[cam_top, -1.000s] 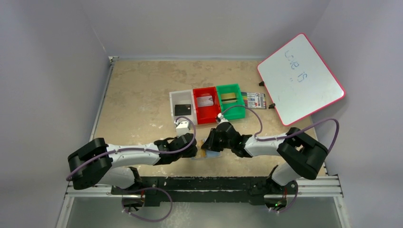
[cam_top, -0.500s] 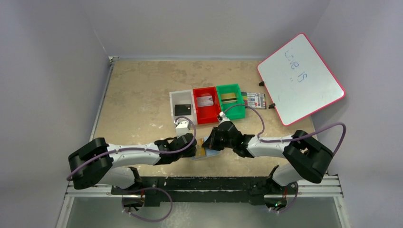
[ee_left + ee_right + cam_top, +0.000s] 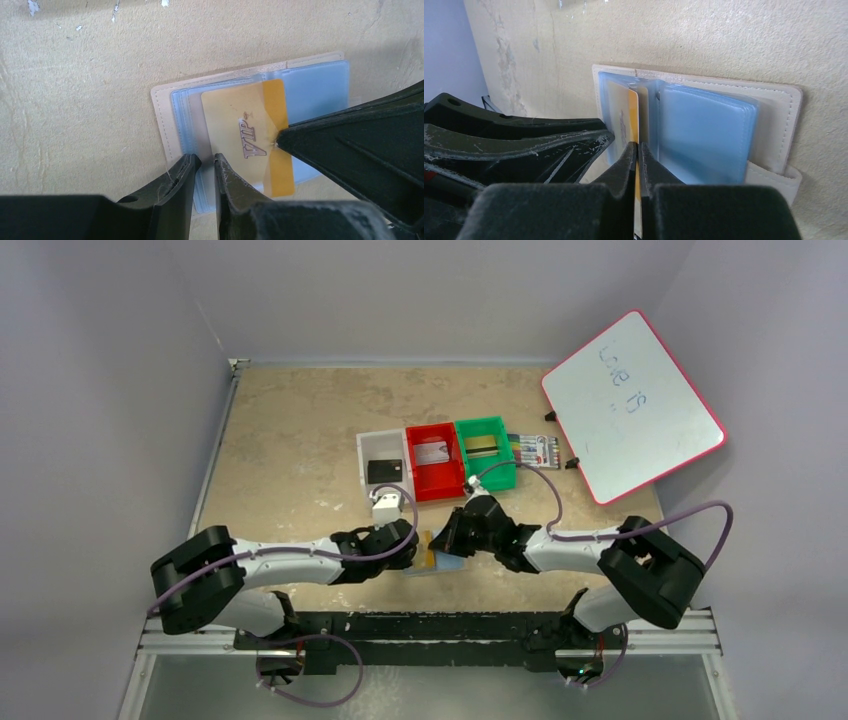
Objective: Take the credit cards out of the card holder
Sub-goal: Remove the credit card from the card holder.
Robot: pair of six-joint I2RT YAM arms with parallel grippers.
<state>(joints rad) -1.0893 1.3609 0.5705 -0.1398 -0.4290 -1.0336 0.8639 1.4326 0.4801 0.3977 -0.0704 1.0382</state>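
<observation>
"Closing up since a second ago, the right gripper (image 3: 637, 147) now pinches the glossy gold card (image 3: 235, 125) by its thin edge."

"And the card holder (image 3: 776, 115)?"

"Open flat on the rough tabletop (image 3: 300, 440), between both arms: stitched tan rim, clear blue sleeves (image 3: 704, 130). The left gripper (image 3: 205, 162) is at its edge with a narrow slit between the fingers. Gripping or not, I cannot tell."

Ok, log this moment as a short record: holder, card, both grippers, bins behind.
card holder: lying open on the table, blue pockets facing up
gold card: marked VIP, partly out of a pocket
right gripper: shut on the gold card's edge
left gripper: fingers nearly together at the holder's near pocket edge; grip unclear
behind: white bin, red bin and green bin in a row
</observation>
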